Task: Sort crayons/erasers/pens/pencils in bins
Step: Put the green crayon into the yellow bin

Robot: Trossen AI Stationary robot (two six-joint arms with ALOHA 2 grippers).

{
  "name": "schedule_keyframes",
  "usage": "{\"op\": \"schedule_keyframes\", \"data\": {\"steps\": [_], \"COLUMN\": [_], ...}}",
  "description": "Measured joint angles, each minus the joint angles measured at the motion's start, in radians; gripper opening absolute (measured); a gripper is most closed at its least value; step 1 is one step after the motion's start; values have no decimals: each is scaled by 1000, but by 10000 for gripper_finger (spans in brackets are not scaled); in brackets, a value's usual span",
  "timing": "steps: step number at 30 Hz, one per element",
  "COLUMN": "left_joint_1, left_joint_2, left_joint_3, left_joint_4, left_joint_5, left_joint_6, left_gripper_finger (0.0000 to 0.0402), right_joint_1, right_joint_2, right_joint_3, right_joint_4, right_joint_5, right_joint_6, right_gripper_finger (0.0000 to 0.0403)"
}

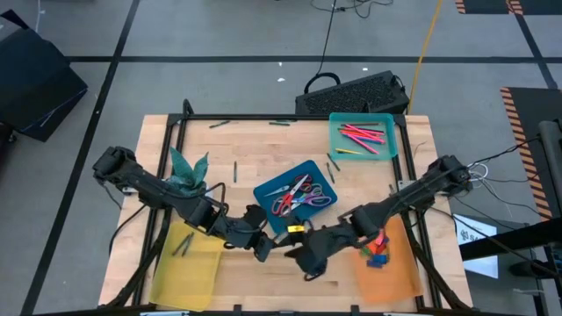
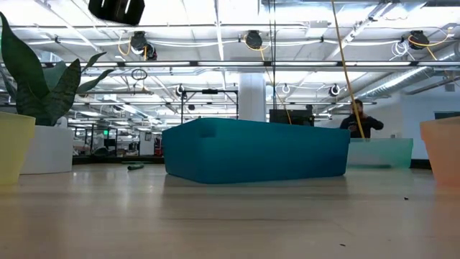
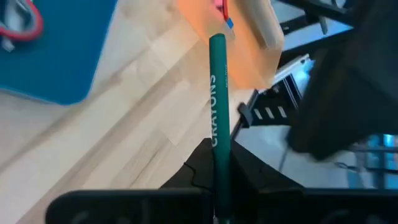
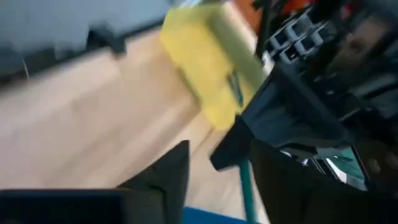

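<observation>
A green crayon [image 3: 217,112], its side printed CRAYONS, stands clamped between the fingers of the left pincer [image 1: 262,251], which hangs well above the front of the bench [image 1: 246,145] just ahead of the dark blue bin [image 1: 309,171]. In the left wrist view the stick runs straight out from the pinch toward the orange bin [image 3: 249,56]. The right pincer [image 1: 307,266] sits just beside the left one near the front middle of the bench; its wrist view shows the green stick rising past the other arm's dark body, and its fingers are partly spread and opening. Behind the pair, the dark blue bin holds scissors [image 1: 294,195] with red and grey handles. The orange bin at the front right, partly under the right arm, carries a small heap of erasers [image 1: 378,250] in red, blue and green. The yellow bin [image 1: 189,281] at the front left holds a few thin dark sticks, and the teal bin [image 1: 337,127] at the back right holds red and pink pens [image 1: 362,136]. A green plant [image 1: 187,168] stands at the left side, and several thin sticks lie loose near the back edge.
</observation>
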Motion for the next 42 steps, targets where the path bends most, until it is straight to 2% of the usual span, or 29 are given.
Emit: {"op": "schedule_keyframes", "data": {"steps": [2,5,10,14,17,21,24,26,29,36,42], "left_joint_1": [-5,-20,-87,-173,-253,-328,-342,-341,-337,-336,-338], "left_joint_2": [-2,-2,-5,-4,-4,-3,-2,-2,-2,1,1], "left_joint_3": [61,176,365,389,343,254,181,132,51,-151,-228], "left_joint_4": [-111,-366,-723,-934,-1029,-1064,-1047,-1046,-975,-733,-634], "left_joint_5": [-23,-60,-141,-124,-71,59,183,219,222,311,357], "left_joint_6": [7,9,-34,-284,-537,-833,-965,-1030,-1043,-1072,-1023], "left_gripper_finger": [21,21,21,21,23,30,21,20,20,25,48], "right_joint_1": [22,58,120,189,276,349,364,370,381,417,379], "right_joint_2": [-40,-106,-225,-316,-366,-393,-393,-393,-392,-393,-393], "right_joint_3": [0,0,-40,-108,-146,-180,-212,-242,-275,-278,-277], "right_joint_4": [-3,-29,-74,-81,-75,-74,-76,-69,-52,57,57], "right_joint_5": [21,59,143,244,355,424,422,421,420,422,419], "right_joint_6": [59,88,150,196,235,401,481,490,490,484,542], "right_gripper_finger": [188,223,239,228,215,203,199,197,196,183,167]}}
